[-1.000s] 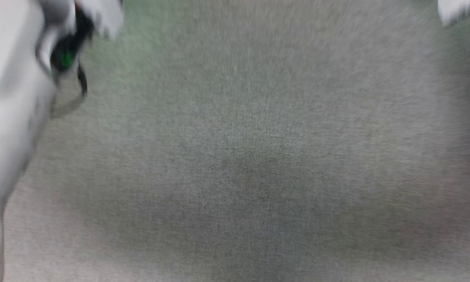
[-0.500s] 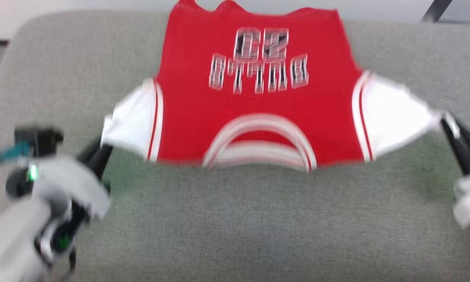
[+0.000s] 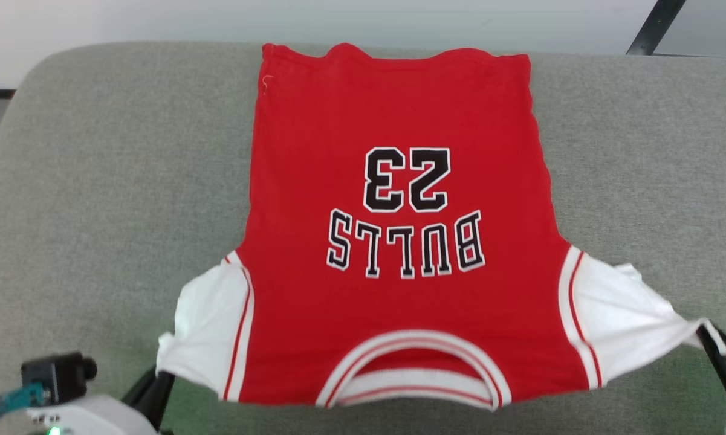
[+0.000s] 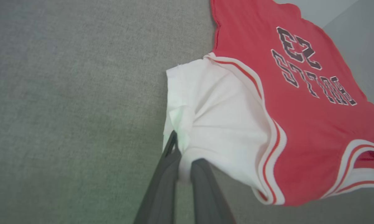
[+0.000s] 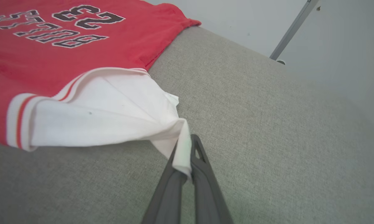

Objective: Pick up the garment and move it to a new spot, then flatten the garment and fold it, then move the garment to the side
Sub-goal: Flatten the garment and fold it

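Observation:
The garment (image 3: 393, 254), a red jersey T-shirt with white short sleeves and a black "23 BULLS" print, lies spread on the grey cushion (image 3: 97, 181), collar towards me. My left gripper (image 3: 157, 379) is shut on the tip of its left white sleeve (image 4: 218, 118), the cloth pinched between the dark fingers (image 4: 162, 186). My right gripper (image 3: 710, 338) is shut on the tip of the right white sleeve (image 5: 112, 118), which drapes over the fingertips (image 5: 199, 161). Both sleeves are pulled outward and the near edge of the shirt (image 5: 65, 46) sits slightly lifted.
The grey cushion (image 5: 267, 124) extends well beyond the shirt on both sides. Its far edge meets a pale floor (image 3: 338, 18), where a dark metal leg (image 3: 653, 27) slants at the back right.
The head camera has swung up from bare cushion, so the whole shirt is now in view. Both grippers keep their hold on the sleeve tips.

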